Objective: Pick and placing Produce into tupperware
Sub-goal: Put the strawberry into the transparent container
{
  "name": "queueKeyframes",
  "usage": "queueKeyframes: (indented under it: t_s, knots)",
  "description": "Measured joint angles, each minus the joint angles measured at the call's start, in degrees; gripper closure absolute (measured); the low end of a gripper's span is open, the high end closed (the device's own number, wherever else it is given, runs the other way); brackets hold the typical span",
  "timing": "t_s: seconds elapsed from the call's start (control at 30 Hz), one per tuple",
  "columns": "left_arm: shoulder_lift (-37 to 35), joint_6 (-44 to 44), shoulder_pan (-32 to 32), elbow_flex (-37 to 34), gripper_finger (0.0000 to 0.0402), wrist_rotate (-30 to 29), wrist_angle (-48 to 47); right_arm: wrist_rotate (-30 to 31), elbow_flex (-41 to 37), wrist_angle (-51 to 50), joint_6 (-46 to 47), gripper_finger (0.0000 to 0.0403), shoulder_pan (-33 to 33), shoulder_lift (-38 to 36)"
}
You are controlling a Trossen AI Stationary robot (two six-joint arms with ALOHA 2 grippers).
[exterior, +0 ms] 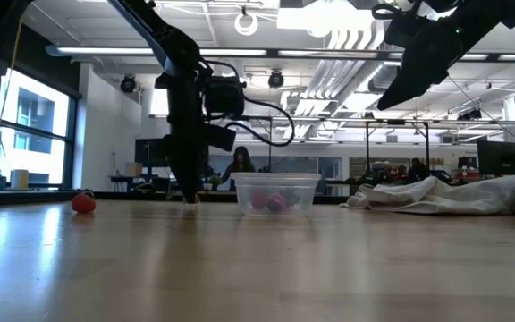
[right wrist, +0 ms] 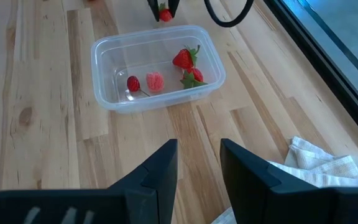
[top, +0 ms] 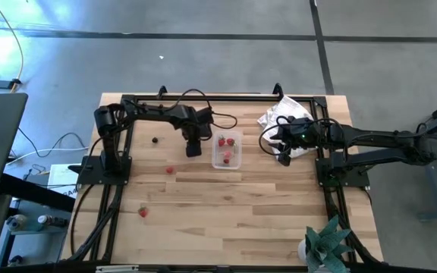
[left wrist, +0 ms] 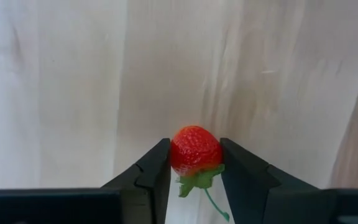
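The tupperware (top: 227, 150) is a clear tub near the table's middle. In the right wrist view the tupperware (right wrist: 157, 65) holds two strawberries (right wrist: 183, 58), a pink berry (right wrist: 155, 81) and a small red piece (right wrist: 133, 83). My left gripper (top: 194, 150) points down just left of the tub and is shut on a red strawberry (left wrist: 194, 151). My right gripper (right wrist: 199, 158) is open and empty. It hangs raised, right of the tub, near the white cloth (top: 287, 114). Loose pieces lie on the table: one dark (top: 155, 139) and two red (top: 169, 171) (top: 143, 212). My left gripper pinches the strawberry by its red body (left wrist: 194, 146) between the two fingers (left wrist: 154, 171), with the green leaves and stem toward the wrist. The fingers come from above, pointing down. In the low view the fingertips (exterior: 191, 199) reach table level; whether the berry is lifted clear I cannot tell.
The crumpled white cloth (right wrist: 322, 168) lies at the far right of the table. A potted plant (top: 328, 243) stands at the near right corner. Black frame rails (top: 120, 189) run along the table's left and right sides. Bare wood (top: 234, 205) spreads near of the tub.
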Motion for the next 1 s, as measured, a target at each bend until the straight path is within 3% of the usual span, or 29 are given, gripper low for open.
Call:
queueKeyframes:
  t_s: [0.33,0.73,0.9,1.0]
  knots:
    - [-0.04,3.41,-0.54,10.33,0.0304,1.54,-7.38,0.00,0.00,0.00,0.01,0.0291,-0.01,0.00]
    - [-0.09,13.55,-7.77,27.88,0.0299,2.16,-16.39,0.00,0.00,0.01,0.00,0.0291,-0.02,0.00]
    - [-0.11,18.17,-11.56,30.65,0.0294,3.73,-15.22,0.00,0.00,0.00,0.00,0.0291,-0.02,0.00]
    - [-0.13,19.33,-12.82,29.91,0.0293,8.63,-11.86,0.00,0.00,0.02,0.01,0.0291,0.01,0.00]
